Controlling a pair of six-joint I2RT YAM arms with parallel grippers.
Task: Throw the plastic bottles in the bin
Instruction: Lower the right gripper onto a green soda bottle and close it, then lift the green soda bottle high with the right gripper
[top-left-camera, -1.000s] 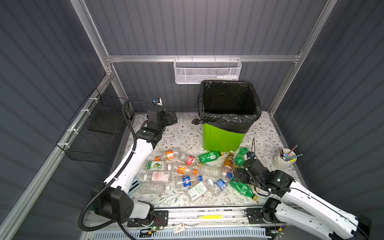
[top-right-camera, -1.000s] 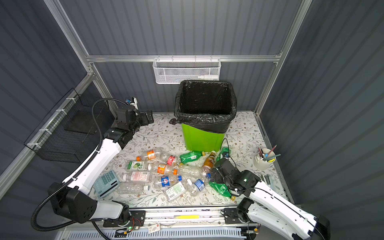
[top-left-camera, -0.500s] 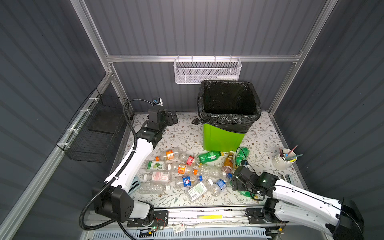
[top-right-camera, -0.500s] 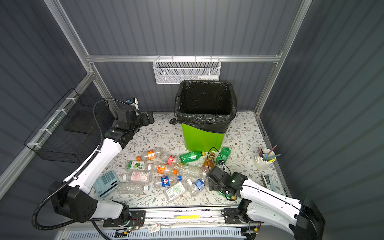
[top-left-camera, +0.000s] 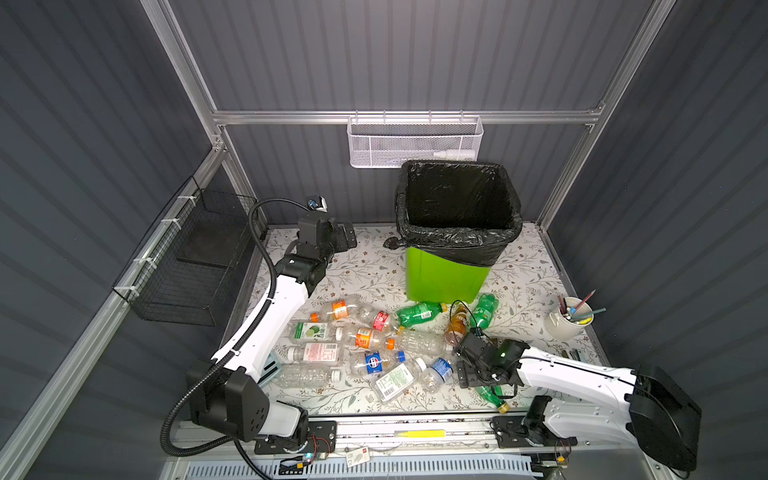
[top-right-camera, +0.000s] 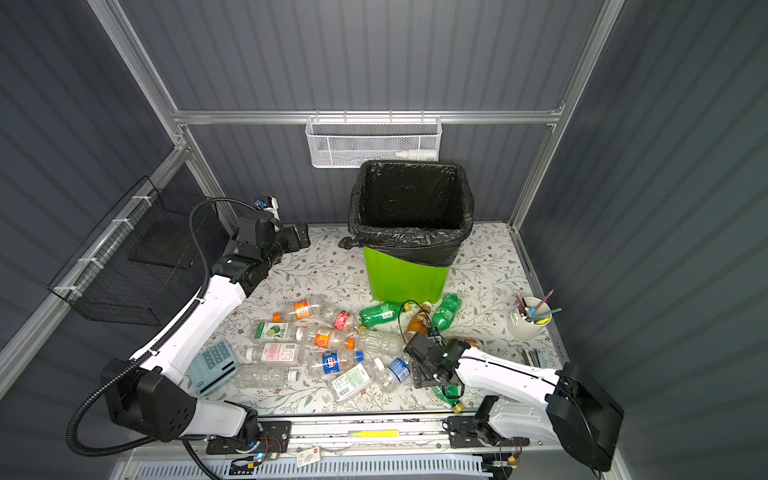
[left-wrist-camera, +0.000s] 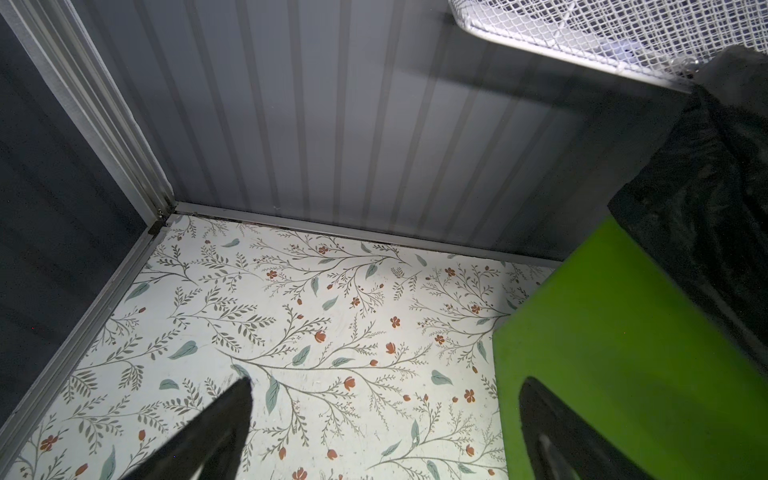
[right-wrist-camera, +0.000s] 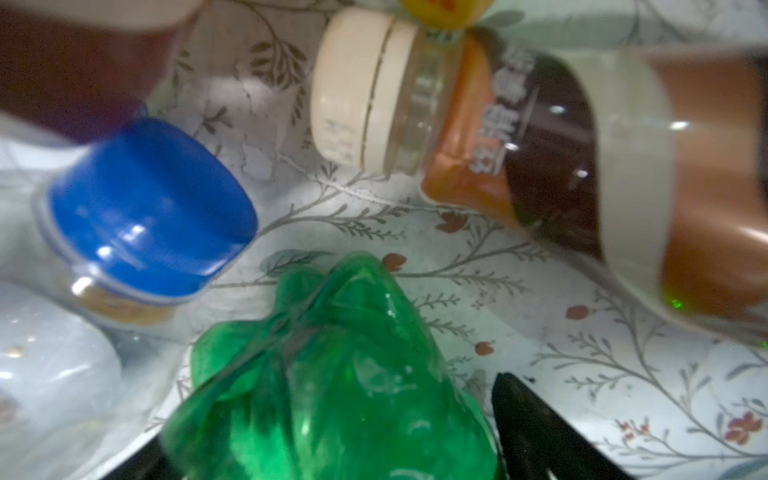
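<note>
Low over the near side of the table (top-left-camera: 374, 266), the right fingers (right-wrist-camera: 536, 432) straddle a green bottle (right-wrist-camera: 332, 374) at the edge of the scattered plastic bottles (top-left-camera: 365, 345), probably the easiest reach, though I cannot tell whether they have clamped it, while the left fingers (left-wrist-camera: 216, 436) hang wide and empty beside the bin (top-left-camera: 444, 274).

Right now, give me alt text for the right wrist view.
A crumpled green bottle fills the foreground, straddled by the right pincer. Beyond it on the floral table lie a blue-capped bottle and a brown bottle.
</note>
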